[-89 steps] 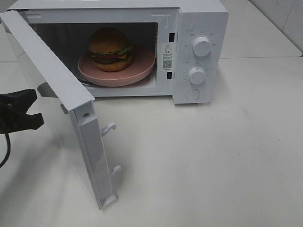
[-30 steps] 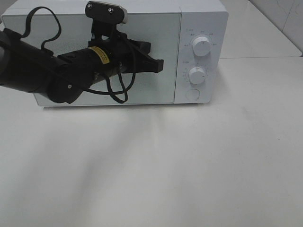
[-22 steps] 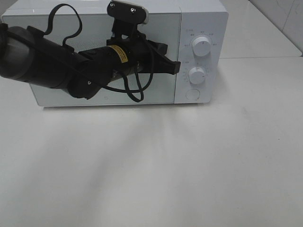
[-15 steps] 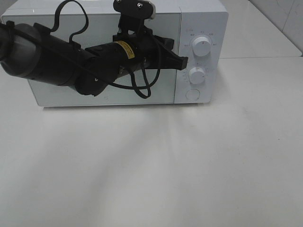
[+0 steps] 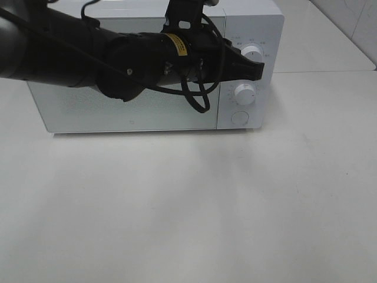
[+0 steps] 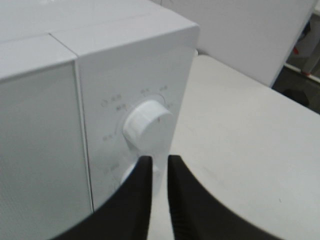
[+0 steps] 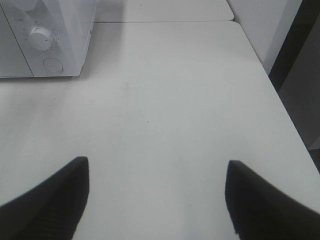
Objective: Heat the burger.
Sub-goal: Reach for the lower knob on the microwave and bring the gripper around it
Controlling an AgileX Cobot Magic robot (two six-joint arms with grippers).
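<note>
Exterior high view gives us the microwave (image 5: 268,23) standing on the table (image 5: 235,206) with its door (image 5: 123,112) shut flush against the front. We cannot see through the pale door panel, but we know the burger lies inside. Our left arm (image 5: 65,47) reaches from the left across the door to the control panel on the microwave's right side, with a black cable (image 5: 200,97) looping under it. The left gripper (image 5: 254,69) has its tips in front of that panel, over the lower edge of the upper knob (image 5: 253,52) and above the lower knob (image 5: 244,94); a round button (image 5: 240,117) sits beneath both knobs. From the left wrist we see the two black fingers (image 6: 142,185) barely parted, with a thin slit between them and nothing in it. Their tips are right beside the upper knob's rim, and we cannot tell whether they touch it. From the right wrist we see the right gripper (image 7: 156,161) spread wide and holding nothing, hanging over the table well apart from the microwave, whose lower knob and button are in sight there.
</note>
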